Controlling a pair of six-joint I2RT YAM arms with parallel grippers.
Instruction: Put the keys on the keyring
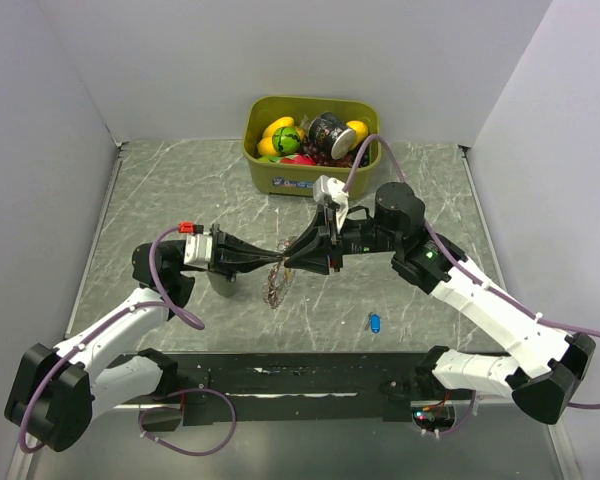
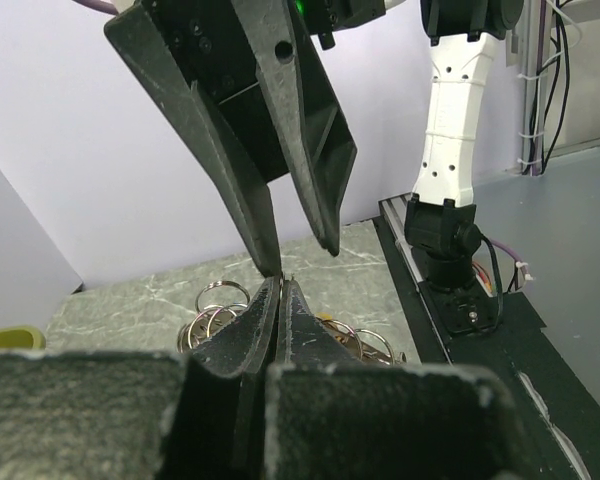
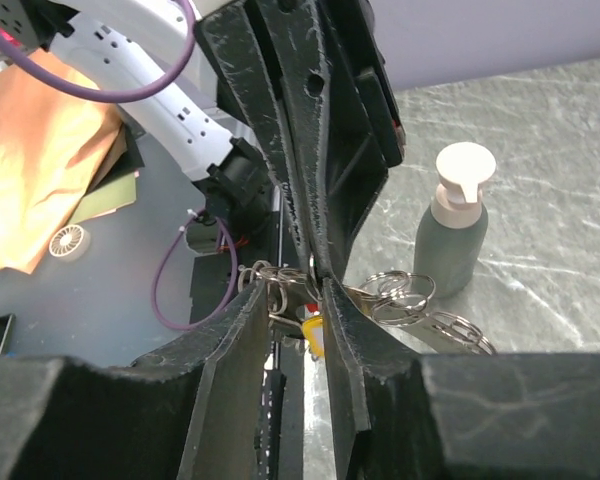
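Both jaws of the left gripper (image 1: 278, 262) are pressing together on the keyring (image 1: 276, 290), which is dangling just beneath its tip in the overhead view. The right gripper (image 1: 291, 262) is meeting it nose to nose. A blue key (image 1: 375, 322) is lying on the tabletop (image 1: 160, 200) well apart, nearer the right gripper. An olive bin (image 1: 280, 181) is sitting beyond both.

From the left wrist, the right gripper's jaws are standing narrowly apart, one tip touching the left gripper.

From the right wrist, the right gripper is gaping partway, straddling ring links and a yellow key (image 3: 315, 336) without clamping them. A grey bottle (image 3: 458, 235) is standing just beyond.
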